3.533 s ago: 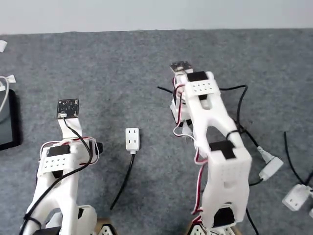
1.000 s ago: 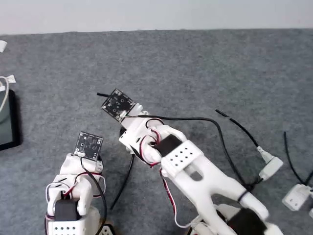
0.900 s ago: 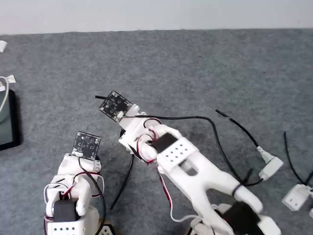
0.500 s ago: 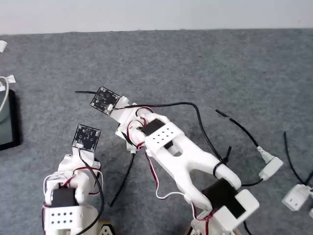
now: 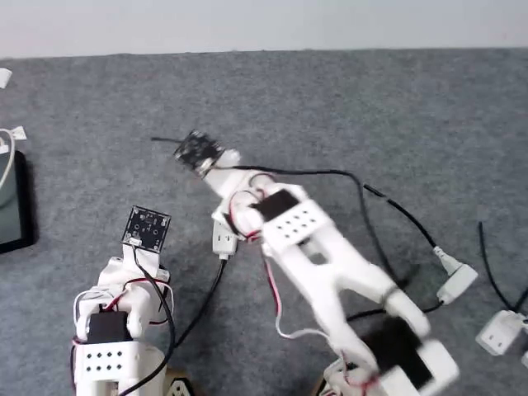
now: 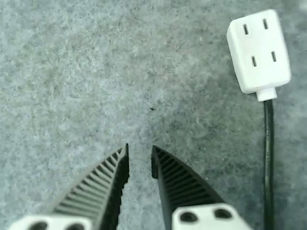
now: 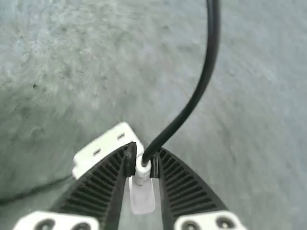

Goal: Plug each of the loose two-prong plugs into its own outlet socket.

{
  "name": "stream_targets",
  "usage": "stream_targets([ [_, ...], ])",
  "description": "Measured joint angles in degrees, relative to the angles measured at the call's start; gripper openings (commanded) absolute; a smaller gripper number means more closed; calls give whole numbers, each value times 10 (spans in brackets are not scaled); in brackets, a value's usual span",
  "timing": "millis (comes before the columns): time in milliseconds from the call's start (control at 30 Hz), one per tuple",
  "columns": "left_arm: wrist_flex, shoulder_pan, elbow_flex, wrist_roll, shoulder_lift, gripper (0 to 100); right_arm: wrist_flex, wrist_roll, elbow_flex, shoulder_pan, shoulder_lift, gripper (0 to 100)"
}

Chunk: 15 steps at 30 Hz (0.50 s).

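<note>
**High view.** The right pincer (image 5: 221,221) hangs directly over the outlet (image 5: 223,241), which lies flat on the mat (image 5: 371,107). A spare plug (image 5: 452,279) and a spare outlet (image 5: 499,330) lie well apart from this pincer, out past its arm (they look like work for a later step).

**Left wrist view.** The left pincer (image 6: 140,151) is released: its jaws stand a narrow gap apart with nothing between them. The outlet (image 6: 259,50) lies ahead of the tips and off to one side, slotted face up. The outlet cord (image 6: 268,143) runs back alongside the pincer. From here this pincer seems well placed to steady the outlet. If it does, it should bear on the body or the cord end, clear of the slots.

**Right wrist view.** The right pincer (image 7: 142,152) is clenched on the plug (image 7: 140,191), and the plug cord (image 7: 206,72) rises away between the jaws. The outlet (image 7: 98,151) sits just beyond the tips, partly behind one jaw. The prongs cannot be seen.

Procedure for the insertion, as judged:
1. Centre the prongs over one slot pair before descending.
2. Keep the plug square to the outlet face and avoid twisting it.
3. Press straight in. The outlet looks light and may slide, so brace it first.
4. Keep the grip firm, because the cord may pull the plug sideways.
5. Release only once the plug is seated.
</note>
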Motion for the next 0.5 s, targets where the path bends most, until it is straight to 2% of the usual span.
stream_targets([
  [200,0,0,0,0,0,30,98,-47,86,27,-136,8],
  [400,0,0,0,0,4,30,89,-63,184,68,-165,13],
  [500,0,0,0,0,4,30,58,-86,210,95,-164,57],
])
